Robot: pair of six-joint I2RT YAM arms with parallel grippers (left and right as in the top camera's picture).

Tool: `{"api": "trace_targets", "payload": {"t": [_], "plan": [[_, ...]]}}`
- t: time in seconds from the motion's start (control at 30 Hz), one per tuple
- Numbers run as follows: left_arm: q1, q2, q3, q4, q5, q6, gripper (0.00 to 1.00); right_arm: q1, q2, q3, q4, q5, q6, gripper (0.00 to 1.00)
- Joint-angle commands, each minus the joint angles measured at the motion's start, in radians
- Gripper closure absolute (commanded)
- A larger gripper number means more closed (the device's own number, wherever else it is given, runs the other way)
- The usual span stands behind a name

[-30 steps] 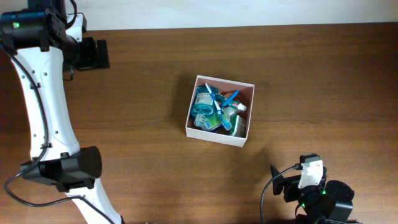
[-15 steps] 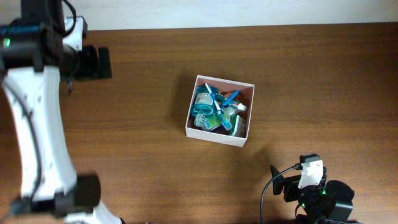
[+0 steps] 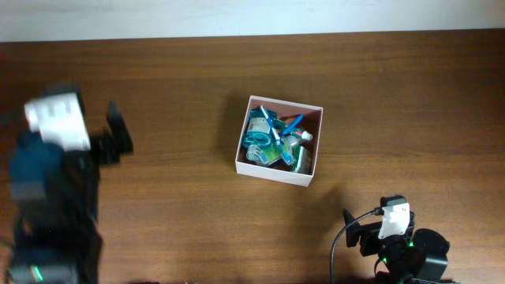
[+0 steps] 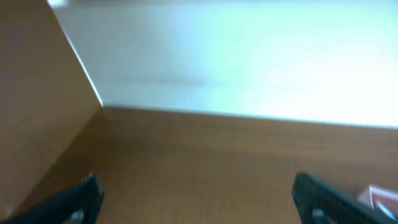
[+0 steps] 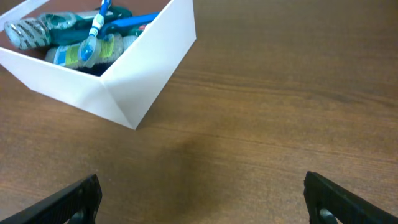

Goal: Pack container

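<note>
Left gripper (image 4: pixel 199 208): fingers spread wide, nothing between them, looking across the table (image 4: pixel 217 162) toward the pale wall (image 4: pixel 249 56). Right gripper (image 5: pixel 202 205): also wide and empty, low by the near edge, aimed at bare wood to the right of the container. The container sits mid-table, well apart from both, with toiletries (image 3: pixel 272 136) heaped inside. No loose items show on the wood. My judgement: packing looks done, with both grippers standing off. Left arm (image 3: pixel 55 181) is blurred overhead.
</note>
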Motion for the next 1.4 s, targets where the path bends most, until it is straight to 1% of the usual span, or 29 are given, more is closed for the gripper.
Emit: {"api": "trace_targets", "payload": {"t": [0.0,0.13,0.23,0.3,0.43,0.53,0.67,0.97,1.37], "plan": [[0.000,-0.169,-0.265,0.082,-0.010,0.014,0.01,-0.007,-0.008,-0.003,0.002,-0.012,0.007,0.01],[0.000,-0.365,-0.543,0.134,0.032,0.014,0.01,-0.007,-0.008,-0.003,0.002,-0.012,0.007,0.01],[0.000,-0.477,-0.687,0.164,0.045,0.014,0.01,-0.007,-0.008,-0.003,0.002,-0.012,0.007,0.01],[0.000,-0.546,-0.780,0.215,0.050,0.014,0.01,-0.007,-0.008,-0.003,0.002,-0.012,0.007,0.01],[0.000,-0.630,-0.887,0.277,0.050,0.014,0.01,-0.007,-0.008,-0.003,0.002,-0.012,0.007,0.01],[0.000,-0.687,-0.953,0.280,0.050,0.014,0.01,-0.007,-0.008,-0.003,0.002,-0.012,0.007,0.01],[0.000,-0.736,-1.007,0.279,0.049,0.014,0.01,-0.007,-0.008,-0.003,0.002,-0.012,0.007,0.01],[0.000,-0.789,-1.013,0.294,0.049,0.014,0.00,-0.007,-0.008,-0.003,0.001,-0.012,0.007,0.01],[0.000,-0.788,-1.013,0.293,0.049,0.014,0.01,-0.007,-0.008,-0.003,-0.001,-0.012,0.007,0.01]]}}
